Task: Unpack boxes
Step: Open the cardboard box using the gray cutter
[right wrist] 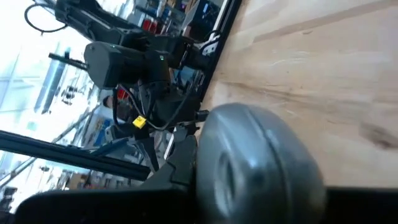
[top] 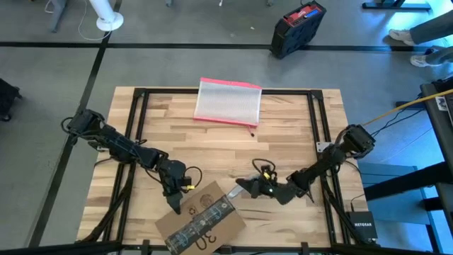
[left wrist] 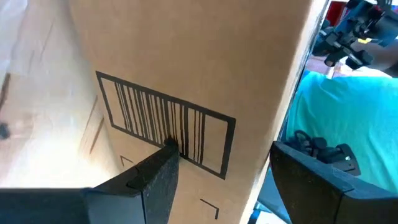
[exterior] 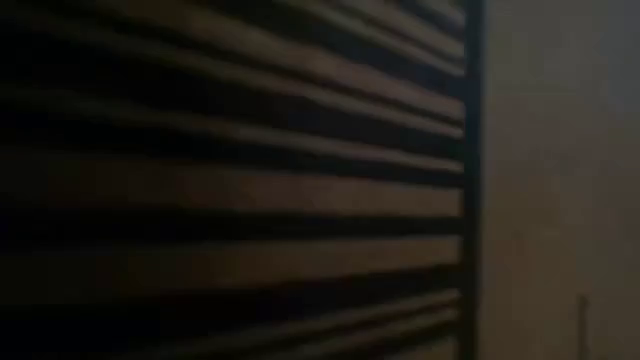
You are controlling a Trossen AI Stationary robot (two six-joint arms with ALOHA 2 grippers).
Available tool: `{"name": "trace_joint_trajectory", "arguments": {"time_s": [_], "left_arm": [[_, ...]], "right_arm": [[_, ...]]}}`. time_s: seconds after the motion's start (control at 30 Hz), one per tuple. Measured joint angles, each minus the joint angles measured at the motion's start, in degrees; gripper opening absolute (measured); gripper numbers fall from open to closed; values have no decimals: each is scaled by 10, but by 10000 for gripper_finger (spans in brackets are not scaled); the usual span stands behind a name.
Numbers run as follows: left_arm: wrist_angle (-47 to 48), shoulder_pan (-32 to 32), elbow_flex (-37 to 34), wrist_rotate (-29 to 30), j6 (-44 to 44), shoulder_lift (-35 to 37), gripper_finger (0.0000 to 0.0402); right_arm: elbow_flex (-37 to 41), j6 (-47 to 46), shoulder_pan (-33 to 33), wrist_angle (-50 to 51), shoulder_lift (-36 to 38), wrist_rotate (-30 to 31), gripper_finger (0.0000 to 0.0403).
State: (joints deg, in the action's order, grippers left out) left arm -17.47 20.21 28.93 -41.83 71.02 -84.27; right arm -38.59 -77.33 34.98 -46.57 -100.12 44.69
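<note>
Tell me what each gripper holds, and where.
Right gripper: rounded grey tool, by its end. Left gripper straddles an edge of the brown cardboard box; grip uncertain.
</note>
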Motion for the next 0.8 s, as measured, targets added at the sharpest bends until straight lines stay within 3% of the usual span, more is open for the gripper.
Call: {"name": "trace_joint_trajectory", "arguments": {"time_s": [0.3,0.8], "left_arm": [[35,-41,0,16,-45,1,235],[76,-83,2,18,-99,18,235]], "right_arm": [[0,46,-97,-8,1,-128,65],[-2,100,-198,-10,2,-234,65]]}}
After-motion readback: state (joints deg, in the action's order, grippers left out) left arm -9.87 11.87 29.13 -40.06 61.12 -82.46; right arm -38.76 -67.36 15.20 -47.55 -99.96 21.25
